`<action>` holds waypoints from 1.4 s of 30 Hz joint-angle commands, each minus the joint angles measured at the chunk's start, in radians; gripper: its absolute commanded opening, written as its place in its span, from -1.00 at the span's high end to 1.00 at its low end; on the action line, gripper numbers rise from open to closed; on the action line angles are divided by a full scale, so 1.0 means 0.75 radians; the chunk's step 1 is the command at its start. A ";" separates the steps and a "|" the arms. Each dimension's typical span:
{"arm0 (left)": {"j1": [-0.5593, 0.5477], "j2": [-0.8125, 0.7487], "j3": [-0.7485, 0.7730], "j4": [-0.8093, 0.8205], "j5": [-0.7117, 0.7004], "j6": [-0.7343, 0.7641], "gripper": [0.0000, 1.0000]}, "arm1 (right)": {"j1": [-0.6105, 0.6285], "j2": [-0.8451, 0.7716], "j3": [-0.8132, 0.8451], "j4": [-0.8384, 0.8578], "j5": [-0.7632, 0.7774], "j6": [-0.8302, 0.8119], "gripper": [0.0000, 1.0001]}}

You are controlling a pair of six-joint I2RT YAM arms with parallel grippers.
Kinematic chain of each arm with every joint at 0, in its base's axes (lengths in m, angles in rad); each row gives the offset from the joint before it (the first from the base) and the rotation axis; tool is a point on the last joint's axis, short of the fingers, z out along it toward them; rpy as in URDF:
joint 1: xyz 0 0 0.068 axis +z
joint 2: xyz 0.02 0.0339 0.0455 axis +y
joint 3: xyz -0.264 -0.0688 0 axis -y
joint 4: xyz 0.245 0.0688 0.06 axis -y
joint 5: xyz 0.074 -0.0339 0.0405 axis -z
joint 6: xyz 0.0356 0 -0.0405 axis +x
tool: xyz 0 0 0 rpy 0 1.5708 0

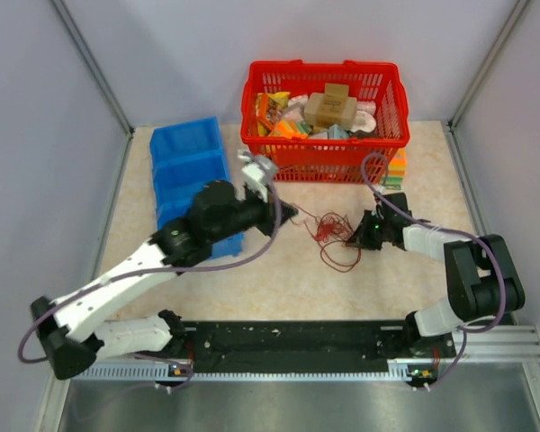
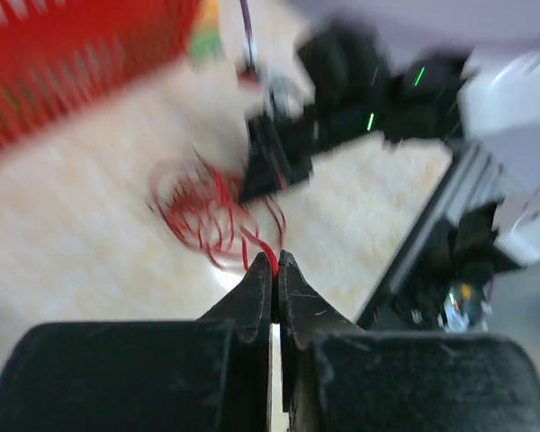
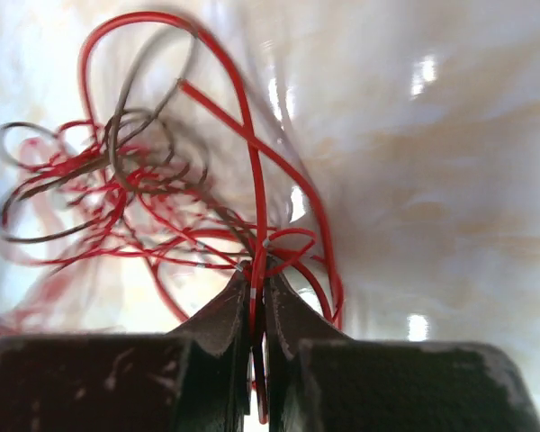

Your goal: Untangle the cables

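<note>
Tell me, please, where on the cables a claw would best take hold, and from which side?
Probably one outer strand at the bundle's edge, approached low from the side: in the middle the cables cross in loops, so several would be pinched together. The left claw is shut on such a strand on its side, the right claw on the opposite side.

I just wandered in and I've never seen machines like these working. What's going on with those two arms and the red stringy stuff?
Two robot arms are untangling a bundle of thin red cables on the table. The left gripper is pinched shut on a strand at one side of the bundle, and the right gripper is shut on a strand at the other side. Between them the cables are a loopy knot, not yet untangled.
</note>
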 commanded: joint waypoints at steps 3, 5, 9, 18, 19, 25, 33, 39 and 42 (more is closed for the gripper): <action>-0.004 -0.475 0.291 0.131 -0.410 0.442 1.00 | -0.039 -0.054 -0.028 -0.045 0.251 0.015 0.56; -0.004 -0.502 0.360 0.091 -0.457 0.487 1.00 | -0.037 -0.050 -0.025 -0.047 0.241 0.011 0.51; -0.004 -0.514 0.464 -0.014 -0.557 0.552 1.00 | -0.043 -0.028 -0.011 -0.072 0.290 0.024 0.86; -0.004 -0.588 0.687 -0.040 -0.931 0.857 1.00 | -0.152 -0.168 -0.087 -0.094 0.423 0.095 1.00; -0.004 -0.572 0.738 -0.055 -0.986 0.870 1.00 | -0.168 -0.191 -0.097 -0.092 0.425 0.091 1.00; -0.004 -0.547 0.749 0.033 -1.326 0.943 1.00 | -0.358 -0.265 -0.177 -0.076 0.376 0.134 1.00; -0.004 -0.382 0.753 0.200 -1.614 1.176 1.00 | -0.415 -0.275 -0.207 -0.052 0.343 0.146 1.00; -0.004 -0.259 0.873 0.592 -1.797 1.565 1.00 | -0.471 -0.271 -0.228 -0.021 0.290 0.148 1.00; -0.004 -0.293 1.045 0.111 -1.544 1.091 1.00 | -0.471 -0.273 -0.240 0.024 0.233 0.132 1.00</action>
